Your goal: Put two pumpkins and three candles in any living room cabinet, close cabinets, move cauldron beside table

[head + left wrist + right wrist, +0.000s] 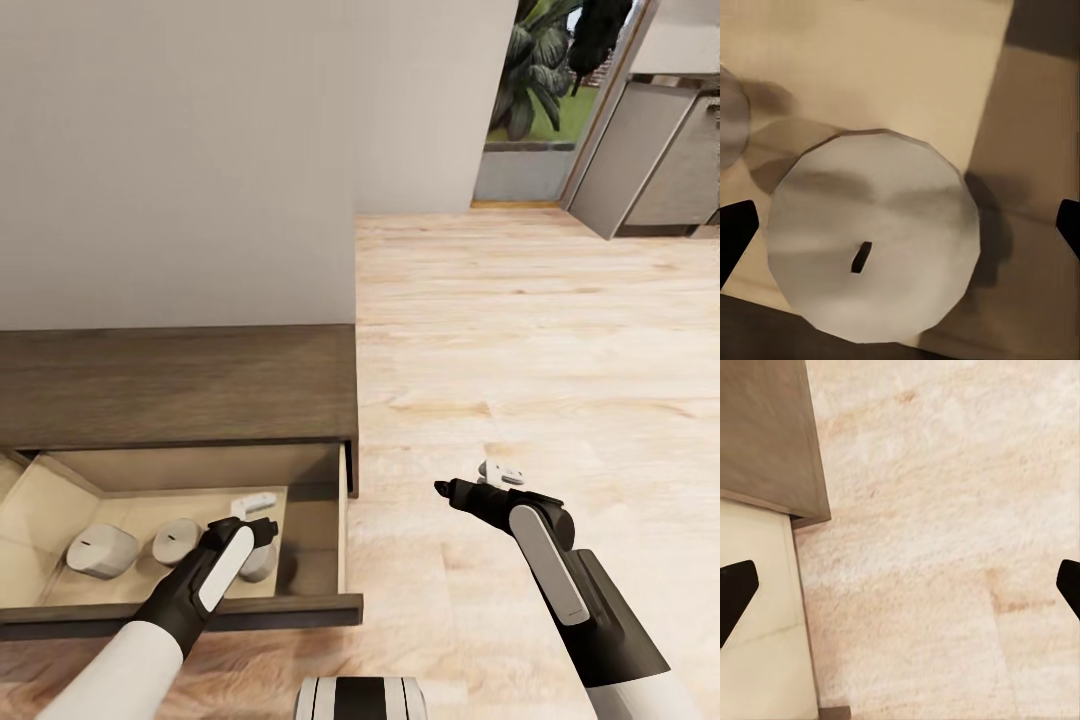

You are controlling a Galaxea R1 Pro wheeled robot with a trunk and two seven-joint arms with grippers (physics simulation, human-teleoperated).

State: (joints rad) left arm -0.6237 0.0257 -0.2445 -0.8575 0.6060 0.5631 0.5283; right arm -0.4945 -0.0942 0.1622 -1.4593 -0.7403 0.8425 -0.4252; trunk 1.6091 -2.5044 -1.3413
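The dark-brown cabinet [180, 385] stands against the wall with its drawer [200, 612] pulled out. Three cream candles rest on the drawer's pale floor: one candle [100, 550] at the left, a second candle [177, 540] beside it, and a third candle [262, 565] [874, 236] half hidden under my left gripper [255, 518] [900, 225]. That gripper hangs open over the third candle, fingers spread wide on either side and not touching it. My right gripper [470, 480] [900, 585] is open and holds nothing, over the wood floor just right of the drawer. Pumpkins, cauldron and table are out of view.
A beige wall [200, 150] rises behind the cabinet. Light plank floor [540, 330] stretches to the right toward a glazed doorway with plants [530, 90] and grey units [660, 160]. The open drawer's front edge juts toward my base.
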